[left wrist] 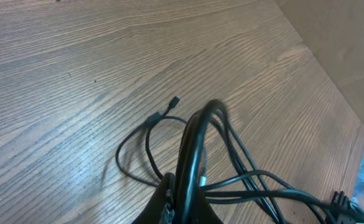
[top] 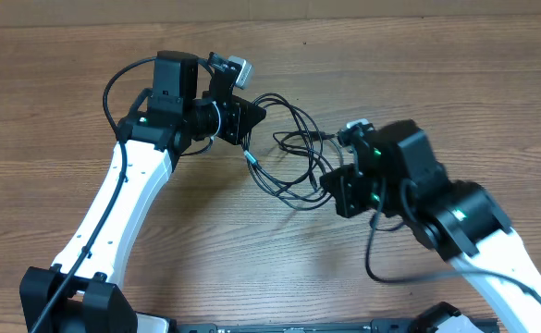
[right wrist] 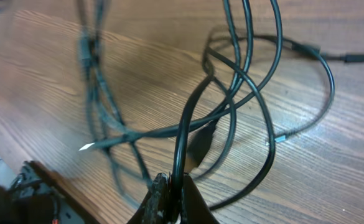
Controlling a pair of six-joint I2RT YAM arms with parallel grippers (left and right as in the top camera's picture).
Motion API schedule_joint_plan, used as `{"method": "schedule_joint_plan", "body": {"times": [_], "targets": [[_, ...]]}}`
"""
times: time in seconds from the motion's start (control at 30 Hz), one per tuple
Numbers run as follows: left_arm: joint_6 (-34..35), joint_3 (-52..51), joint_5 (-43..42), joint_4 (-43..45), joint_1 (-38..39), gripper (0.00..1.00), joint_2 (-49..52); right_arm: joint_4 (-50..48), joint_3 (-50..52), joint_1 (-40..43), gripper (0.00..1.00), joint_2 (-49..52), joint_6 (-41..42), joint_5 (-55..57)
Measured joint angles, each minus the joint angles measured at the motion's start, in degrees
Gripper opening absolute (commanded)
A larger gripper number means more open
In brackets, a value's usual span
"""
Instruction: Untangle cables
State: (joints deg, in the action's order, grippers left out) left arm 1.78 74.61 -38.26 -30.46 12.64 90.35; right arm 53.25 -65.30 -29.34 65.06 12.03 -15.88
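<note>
Both arms are in over the wooden table (top: 57, 102), and the cables (top: 293, 153) are strung between them; it's a loose black tangle of loops near the middle of the tabletop.

The left gripper (top: 256, 115) sits at the upper-left edge of the tangle, pointing right; its fingers are clamped together on several strands at once. From the left wrist camera those strands arch up out of the pinch and fan away to the right. One thinner loop hangs above the wood beyond them; it ends in a small plug (left wrist: 175, 99) hanging above the grain.

The right gripper (top: 325, 183) is at the lower-right edge of the tangle, facing left; its fingers are squeezed narrow on a single black strand. In the right wrist view that strand rises straight up from between the fingertips and crosses under two others. A wide loop sweeps round to the right behind it, and a slim connector (right wrist: 356, 58) hangs above the table at the far right.

The two grippers are well apart. The left side of the right wrist view is blurred — which strand crosses which there, I cannot tell.
</note>
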Motion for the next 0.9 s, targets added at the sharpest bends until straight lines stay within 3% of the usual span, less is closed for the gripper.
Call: {"method": "schedule_joint_plan", "body": {"times": [0.27,0.43,0.57,0.6,0.67,0.77,0.83,0.9], "targets": [[1.7,0.0,1.6,0.5,0.0,0.04,0.0,2.0,-0.1,0.0,0.04,-7.8,-1.9,-0.9],[5.4,0.0,12.5,0.2,0.0,0.04,0.0,8.4,-0.4,0.4,0.04,-12.8,-3.3,2.9],[10.8,0.0,26.6,0.3,0.0,0.04,0.0,10.5,-0.9,1.7,0.2,-19.5,2.5,13.2],[11.4,0.0,27.8,0.5,0.0,0.04,0.0,10.5,-1.2,2.0,0.29,-20.4,4.8,15.1],[8.9,0.0,25.6,1.9,-0.2,0.04,0.0,8.9,-1.5,2.1,0.37,-21.0,9.7,17.7],[-0.5,0.0,13.2,3.0,-0.4,0.04,0.0,7.2,-1.6,2.2,0.46,-19.3,12.9,18.6],[-5.6,0.0,5.3,3.0,-0.3,0.04,0.0,7.0,-1.6,2.2,0.59,-16.9,14.1,18.9],[-10.0,0.0,-1.6,2.9,-0.4,0.04,0.0,6.3,-1.6,2.2,0.63,-14.1,14.7,18.9]]}}
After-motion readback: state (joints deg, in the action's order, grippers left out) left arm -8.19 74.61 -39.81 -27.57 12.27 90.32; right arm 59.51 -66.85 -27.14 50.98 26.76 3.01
